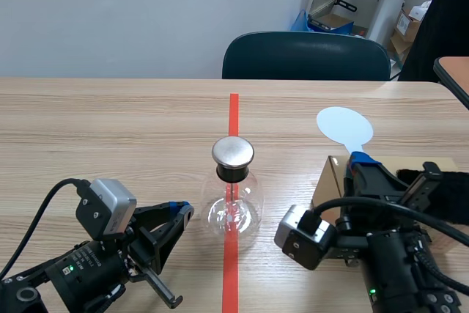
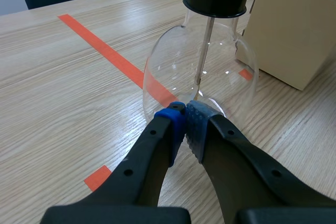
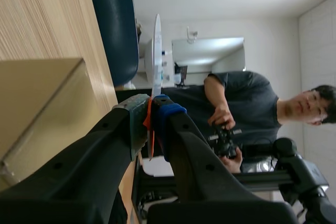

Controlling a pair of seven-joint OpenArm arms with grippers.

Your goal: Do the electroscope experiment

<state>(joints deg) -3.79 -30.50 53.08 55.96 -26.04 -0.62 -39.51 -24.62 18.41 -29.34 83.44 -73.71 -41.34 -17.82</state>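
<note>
Wood makes up the biggest thing we see, the long table, with a red tape line running down its middle. Behind the far edge stands a dark chair. In the right wrist view we also see a person in a dark shirt, holding a small dark thing in both hands.

Next comes the brown box. It sits on the table to the right of the red line, just beside the right arm.

Then we see the round glass flask. It stands upright on the red line, between the two arms. It has a black stopper in its neck and a shiny metal cap on top. A thin rod hangs down inside the glass.

The pale blue paddle is smaller. Its round flat part sticks out past the far side of the box, above the table. From the right wrist view we see it edge-on, like a thin white line.

The right gripper is pinching the handle of the paddle. Its two pads press on it from both sides, with only the thin handle between them.

The left gripper holds nothing. Its two fingers are pressed together, blue pad against blue pad. The tips sit low, just left of the flask, with a small gap between them and the glass.
</note>
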